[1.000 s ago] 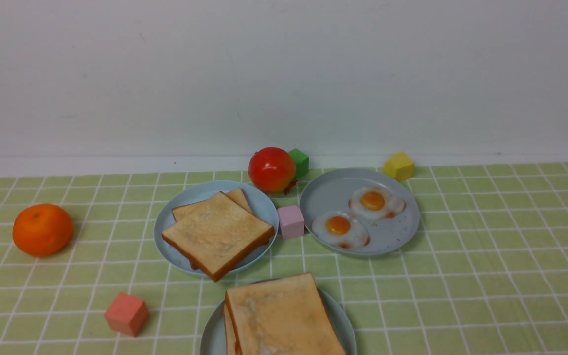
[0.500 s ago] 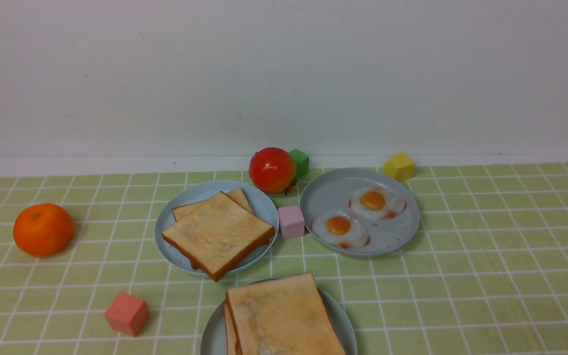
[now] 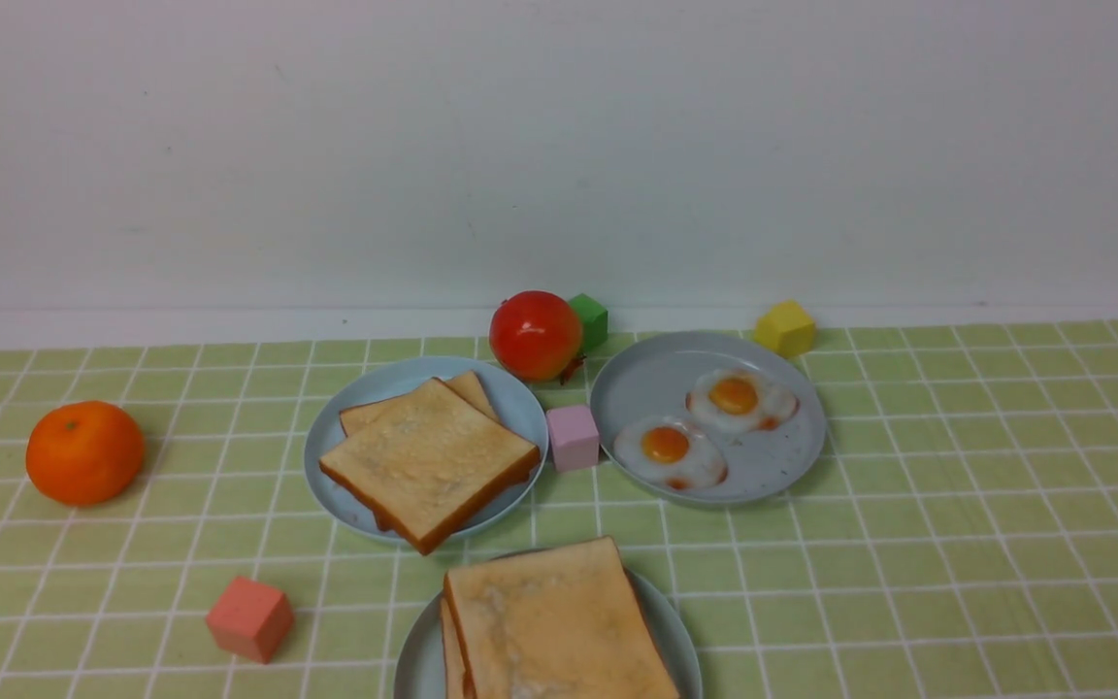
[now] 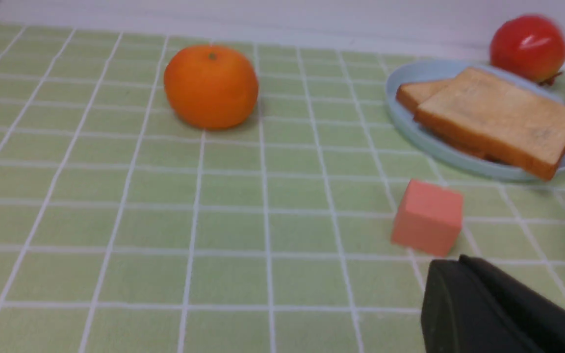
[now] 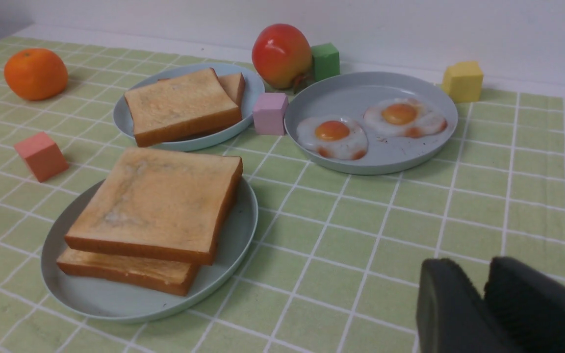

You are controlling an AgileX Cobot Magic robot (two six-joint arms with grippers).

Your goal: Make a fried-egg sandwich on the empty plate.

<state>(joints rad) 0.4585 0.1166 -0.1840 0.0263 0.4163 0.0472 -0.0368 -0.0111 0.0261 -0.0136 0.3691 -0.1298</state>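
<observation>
Fig.: front + both wrist views. The fried-egg sandwich (image 5: 160,201) sits on the plate (image 5: 236,235) at the near edge of the desk (image 3: 957,544), centre-front. Two toast slices are stacked, the top one skewed slightly so the lower slice's edge shows. The filling is hidden betw. the slices, so the fried egg can't be confirmed by sight. Two spare eggs (image 5: 332,136) lie flat on the grey-blue plate (image 5: 375,88) behind and to the right. A second toast stack (image 5: 182,105) is seen on the rear-left plate (image 5: 254,88). The left hand (image 4: 464,299) is clenched and empty, low over the desk near the pink cube (image 4: 427,223). The right hand (image 5: 483,274) holds nothing; a gap shows betw. its fingers, so it is parted, not clenched. Step judged: final, assembly apparently done w/ both hands clear of the plate. Next move calls for nothing but clean withdrawal, no contact w/ the stack, since the skewed top slice could be nudged off.
</observation>
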